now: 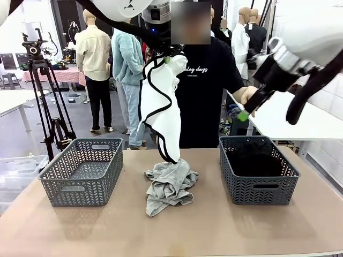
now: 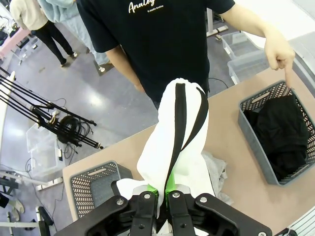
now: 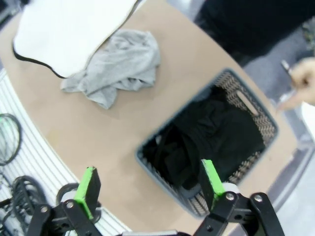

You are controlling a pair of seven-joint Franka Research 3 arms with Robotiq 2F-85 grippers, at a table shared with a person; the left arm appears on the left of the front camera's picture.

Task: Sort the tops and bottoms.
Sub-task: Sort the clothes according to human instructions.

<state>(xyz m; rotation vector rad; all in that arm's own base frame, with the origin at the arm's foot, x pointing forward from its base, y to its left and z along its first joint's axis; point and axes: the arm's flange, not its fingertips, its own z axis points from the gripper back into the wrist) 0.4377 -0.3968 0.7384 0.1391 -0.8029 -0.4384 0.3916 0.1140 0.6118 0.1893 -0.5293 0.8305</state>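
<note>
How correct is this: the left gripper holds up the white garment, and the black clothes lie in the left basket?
Not quite. The front view shows the black clothes in the right basket; the left gripper does hold up the white garment.

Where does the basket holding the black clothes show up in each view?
Front view: the basket sits on the right side of the table.
Left wrist view: at the right edge, under the person's pointing hand.
Right wrist view: centre right.
Shared landmark: the grey clothes pile on the table beside it.
</note>
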